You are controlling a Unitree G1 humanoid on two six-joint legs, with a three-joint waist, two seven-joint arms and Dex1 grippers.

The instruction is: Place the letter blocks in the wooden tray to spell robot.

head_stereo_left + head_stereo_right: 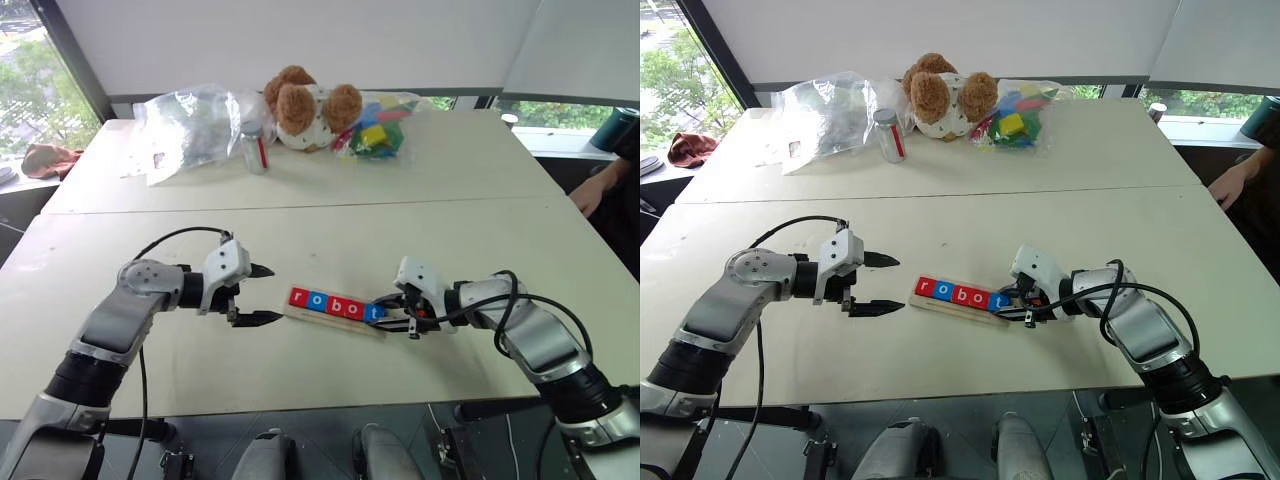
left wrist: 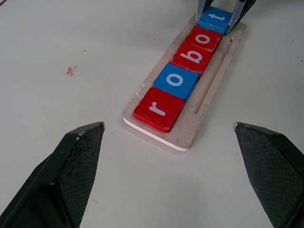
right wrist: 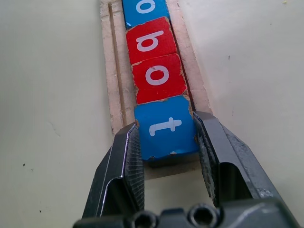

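Right gripper (image 3: 166,137) clamps the blue t block (image 3: 165,127) at the wooden tray (image 2: 214,80) end, completing "robot"; left gripper (image 1: 258,294) gapes empty beside the opposite end.

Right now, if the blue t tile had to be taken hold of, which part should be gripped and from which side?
Probably its two long side edges, coming from the open end of the wooden tray. The t tile lies flat at the row's end, butted against the red o tile, so only those edges are free. The right gripper already pinches it this way.
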